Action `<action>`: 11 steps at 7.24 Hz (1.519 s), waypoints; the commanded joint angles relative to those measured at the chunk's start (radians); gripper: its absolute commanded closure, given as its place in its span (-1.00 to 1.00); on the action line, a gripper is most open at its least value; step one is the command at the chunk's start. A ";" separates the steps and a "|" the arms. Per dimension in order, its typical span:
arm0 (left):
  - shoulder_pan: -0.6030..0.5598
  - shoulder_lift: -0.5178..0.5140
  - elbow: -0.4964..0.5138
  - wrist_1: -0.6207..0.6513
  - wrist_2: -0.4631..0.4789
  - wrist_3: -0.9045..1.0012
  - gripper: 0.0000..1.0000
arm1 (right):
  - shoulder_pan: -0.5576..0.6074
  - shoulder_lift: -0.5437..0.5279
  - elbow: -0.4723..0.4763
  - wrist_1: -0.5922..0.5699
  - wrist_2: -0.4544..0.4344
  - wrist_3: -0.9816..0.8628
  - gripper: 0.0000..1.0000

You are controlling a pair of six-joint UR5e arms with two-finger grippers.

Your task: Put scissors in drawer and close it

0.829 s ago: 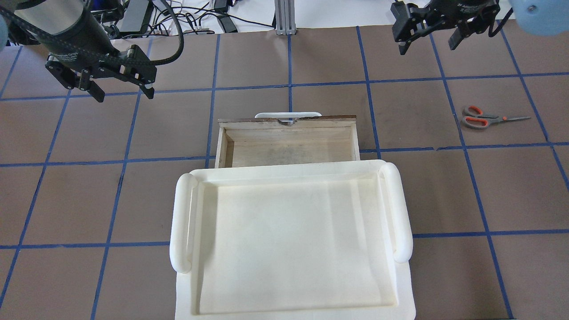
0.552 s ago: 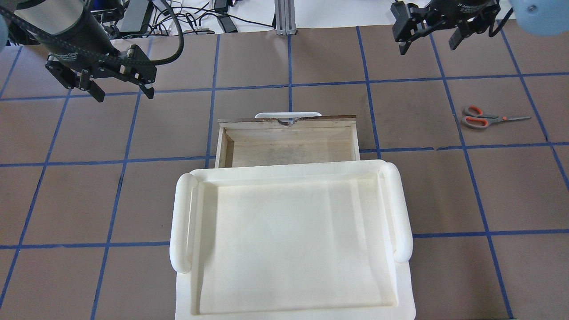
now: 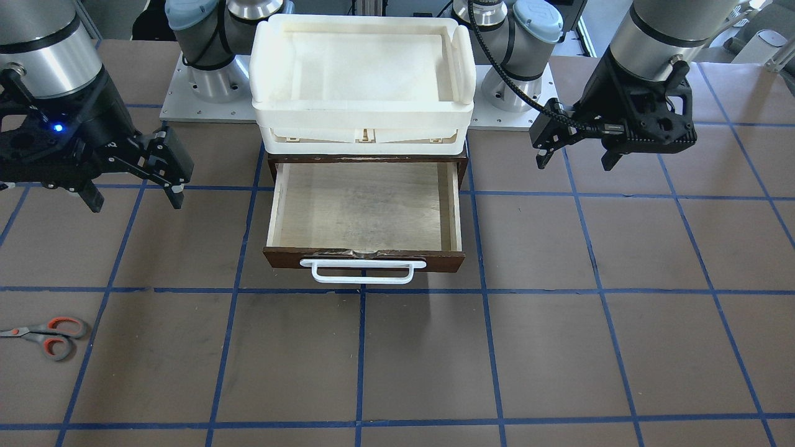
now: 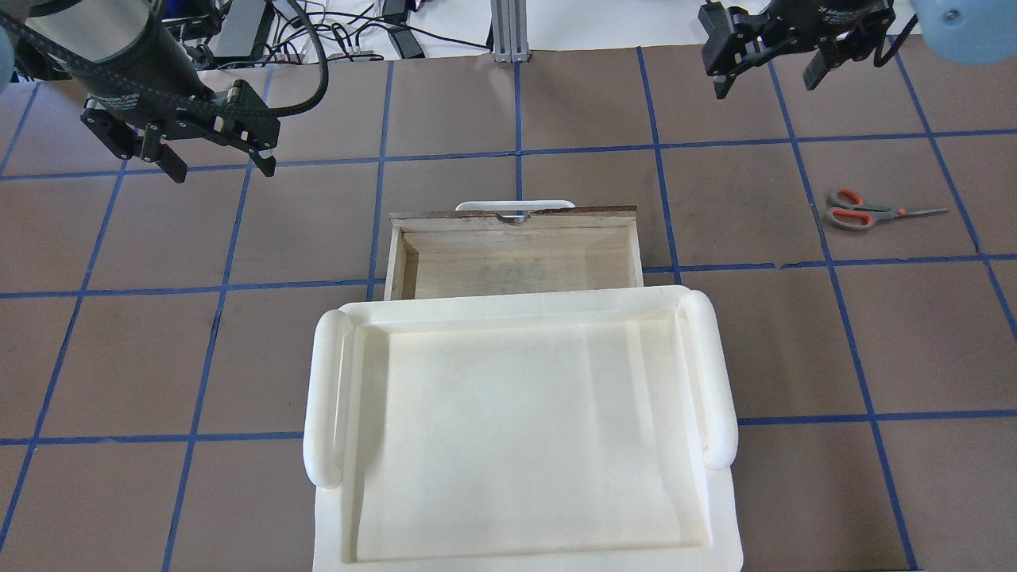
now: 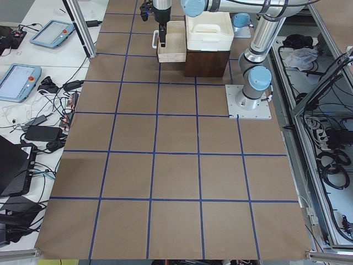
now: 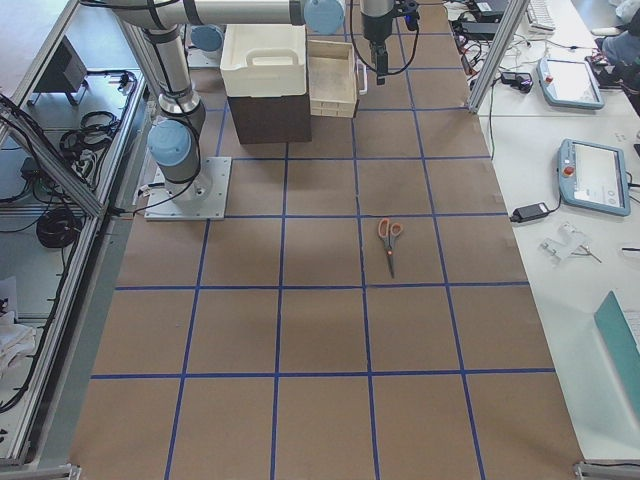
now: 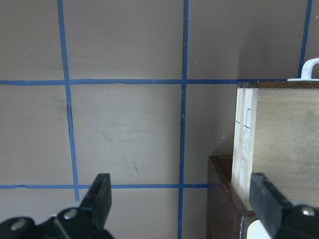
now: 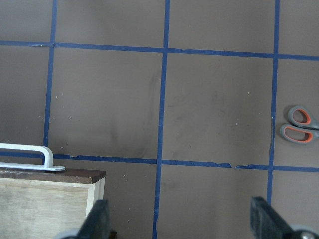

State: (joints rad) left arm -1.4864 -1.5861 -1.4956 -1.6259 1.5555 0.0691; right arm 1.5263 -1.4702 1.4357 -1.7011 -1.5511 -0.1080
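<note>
The scissors (image 4: pixel 862 213) lie flat on the brown table, far to the right of the drawer, blades pointing right; they also show in the front view (image 3: pixel 46 335), the right side view (image 6: pixel 388 235) and the right wrist view (image 8: pixel 298 124). The drawer (image 4: pixel 516 266) stands pulled open and empty, with its pale interior bare (image 3: pixel 363 205) and its white bar handle (image 3: pixel 363 271) on the front. My left gripper (image 4: pixel 222 171) hovers open and empty off the drawer's left corner (image 7: pixel 182 199). My right gripper (image 4: pixel 764 86) hovers open and empty, beyond the drawer's right side and apart from the scissors (image 8: pixel 182 221).
A cream-white plastic tray (image 4: pixel 516 306) sits on top of the dark brown cabinet (image 3: pixel 366 158) that holds the drawer. Blue tape lines grid the table. Cables (image 4: pixel 349 32) lie past the far edge. The arm bases (image 3: pixel 211 81) stand behind the cabinet.
</note>
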 commanded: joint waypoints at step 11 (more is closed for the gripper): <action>0.000 -0.002 0.000 0.001 0.000 0.000 -1.00 | 0.022 -0.076 0.020 0.144 -0.009 -0.012 -1.00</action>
State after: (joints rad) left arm -1.4865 -1.5876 -1.4963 -1.6245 1.5554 0.0690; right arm 1.5531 -1.5383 1.4581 -1.5891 -1.5546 -0.1160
